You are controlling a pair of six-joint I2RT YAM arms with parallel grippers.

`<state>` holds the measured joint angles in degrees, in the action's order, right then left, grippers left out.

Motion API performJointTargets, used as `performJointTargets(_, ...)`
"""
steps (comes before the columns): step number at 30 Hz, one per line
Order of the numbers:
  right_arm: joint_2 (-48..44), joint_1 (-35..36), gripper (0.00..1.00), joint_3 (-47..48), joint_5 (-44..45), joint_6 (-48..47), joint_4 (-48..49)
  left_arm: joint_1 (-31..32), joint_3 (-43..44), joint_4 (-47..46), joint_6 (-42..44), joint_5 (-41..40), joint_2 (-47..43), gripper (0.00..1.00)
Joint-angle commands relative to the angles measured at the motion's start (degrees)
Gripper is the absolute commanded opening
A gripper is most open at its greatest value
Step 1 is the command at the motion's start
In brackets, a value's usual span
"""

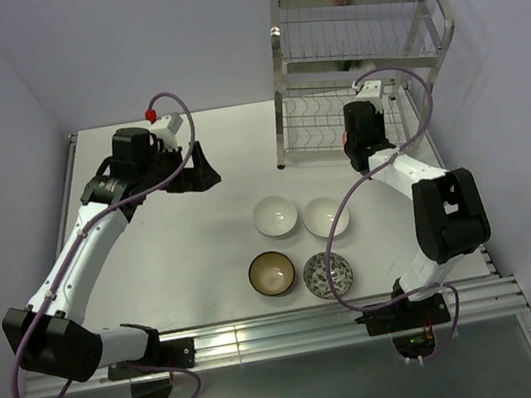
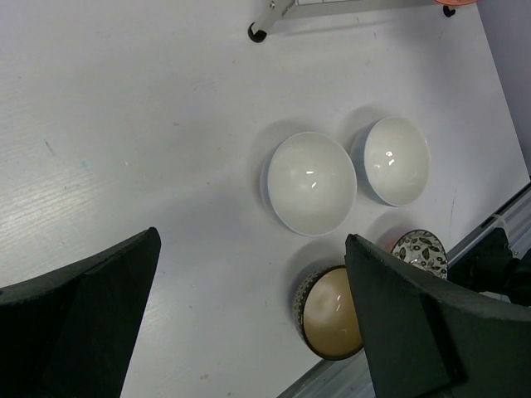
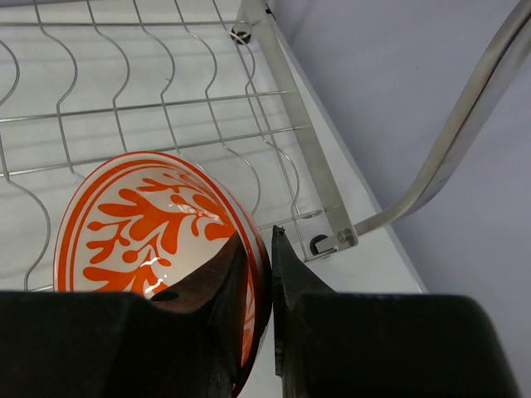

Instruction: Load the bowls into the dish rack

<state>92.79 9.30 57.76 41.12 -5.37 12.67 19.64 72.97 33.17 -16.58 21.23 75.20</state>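
Silver wire dish rack [image 1: 356, 67] at the far right of the white table [image 1: 185, 260], top view; two white bowls [image 1: 275, 215], a brown bowl [image 1: 271, 273] and a grey-white patterned bowl [image 1: 328, 275] sit close together in front of it; right gripper [image 1: 358, 138] at the rack's lower tier. Left wrist view: left gripper [image 2: 253, 239] spread wide, holding nothing, over bare table to the left of those four bowls. Right wrist view: fingers pinched on the rim of the orange-red patterned bowl [image 3: 141, 224], tilted over the lower tier's curved wires; contact with the wires cannot be told.

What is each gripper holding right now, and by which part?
The right gripper pinches the orange-red patterned bowl by its rim. The left gripper is open, holding nothing.
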Motion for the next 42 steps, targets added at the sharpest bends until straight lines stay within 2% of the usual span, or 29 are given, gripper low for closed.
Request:
performJointTargets(1, 0.6, -1.4, 0.00, 4.5, 1.1, 2.7, 3.8, -0.3, -0.1, -2.8, 1.1, 0.5, -0.4, 0.99)
performJointTargets(8, 3.4, -2.5, 0.00, 8.0, -1.8, 8.5, -0.7, -0.5, -0.6, -3.6, 1.1, 1.0, 0.0, 1.00)
performJointTargets(14, 5.9, -2.9, 0.00, 9.9, -2.5, 9.4, -1.2, -0.9, -0.5, -3.6, 1.3, 1.7, 0.7, 1.00)
performJointTargets(20, 6.8, -3.0, 0.00, 7.2, -1.5, 3.3, 6.9, -1.3, -0.5, -4.0, 1.5, 2.0, 1.3, 1.00)
performJointTargets(42, 15.1, -3.1, 0.00, 10.2, 2.9, -13.3, 24.4, -1.5, -1.0, -5.1, 1.6, 2.0, 2.7, 1.00)
